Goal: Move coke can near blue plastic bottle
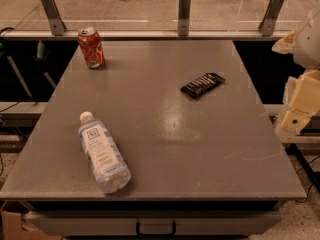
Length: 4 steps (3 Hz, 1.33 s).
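Observation:
The coke can [91,48] is red with a silver top and stands upright at the far left corner of the grey table [165,134]. The blue plastic bottle [102,153] is clear with a white cap and a pale blue-and-white label. It lies on its side near the front left, cap pointing away from the front edge. The can and the bottle are far apart. My gripper [296,118] is the cream-coloured part at the right edge of the view. It hangs beside the table's right side, away from both objects, and holds nothing that I can see.
A flat black snack packet [202,84] lies right of the table's centre. A glass barrier with metal brackets [184,12] runs along the far edge. A drawer handle [156,228] sits below the front edge. A cardboard box [14,225] stands at the lower left.

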Each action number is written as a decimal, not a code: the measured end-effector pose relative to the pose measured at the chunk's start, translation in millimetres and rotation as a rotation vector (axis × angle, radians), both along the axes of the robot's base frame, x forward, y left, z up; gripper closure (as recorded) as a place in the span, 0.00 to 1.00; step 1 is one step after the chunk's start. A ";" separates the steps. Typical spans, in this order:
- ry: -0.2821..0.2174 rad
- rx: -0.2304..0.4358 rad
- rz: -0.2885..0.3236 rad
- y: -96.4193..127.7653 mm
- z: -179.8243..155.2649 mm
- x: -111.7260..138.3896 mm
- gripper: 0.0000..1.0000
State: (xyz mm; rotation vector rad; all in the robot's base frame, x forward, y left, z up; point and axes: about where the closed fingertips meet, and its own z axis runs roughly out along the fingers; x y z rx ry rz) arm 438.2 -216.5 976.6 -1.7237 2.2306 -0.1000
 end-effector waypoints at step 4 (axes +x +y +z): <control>-0.105 0.240 0.193 108.8 4.8 114.4 0.00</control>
